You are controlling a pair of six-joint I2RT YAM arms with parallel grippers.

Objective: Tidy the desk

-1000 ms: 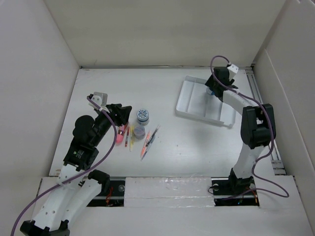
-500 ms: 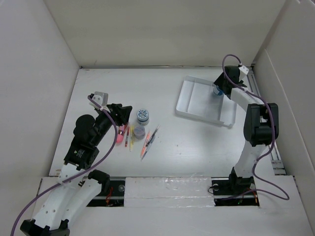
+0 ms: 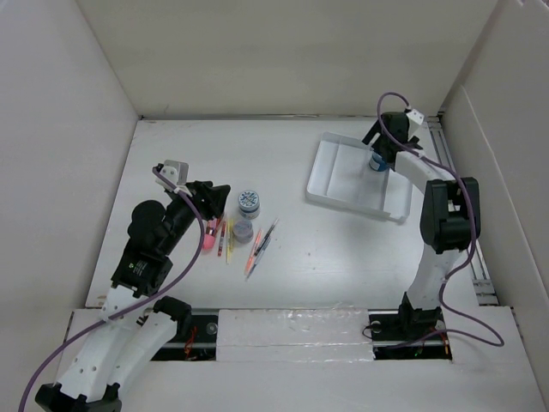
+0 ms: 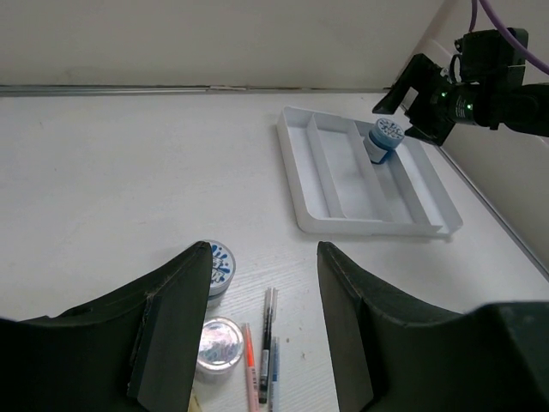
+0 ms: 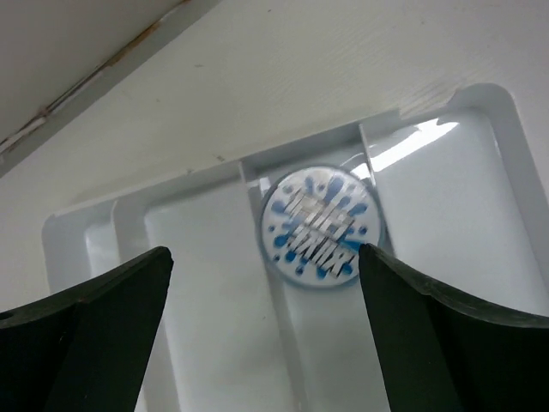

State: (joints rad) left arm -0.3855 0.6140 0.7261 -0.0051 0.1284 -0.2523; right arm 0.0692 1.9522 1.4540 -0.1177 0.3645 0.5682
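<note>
Soft, even light is falling from above, leaving only faint shadows on the desk [image 3: 300, 257]. Glare is flaring on the tray [image 5: 412, 142] in the right wrist view, where the near fingers [image 5: 86, 335] are showing dark and blurred.

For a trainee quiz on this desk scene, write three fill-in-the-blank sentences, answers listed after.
1. The blue-patterned jar sits in the white ____.
2. The right hand above it has its jaws ____.
3. Beside the pens on the desk stand ____ other round jars.
Missing words: tray; open; two.
</note>
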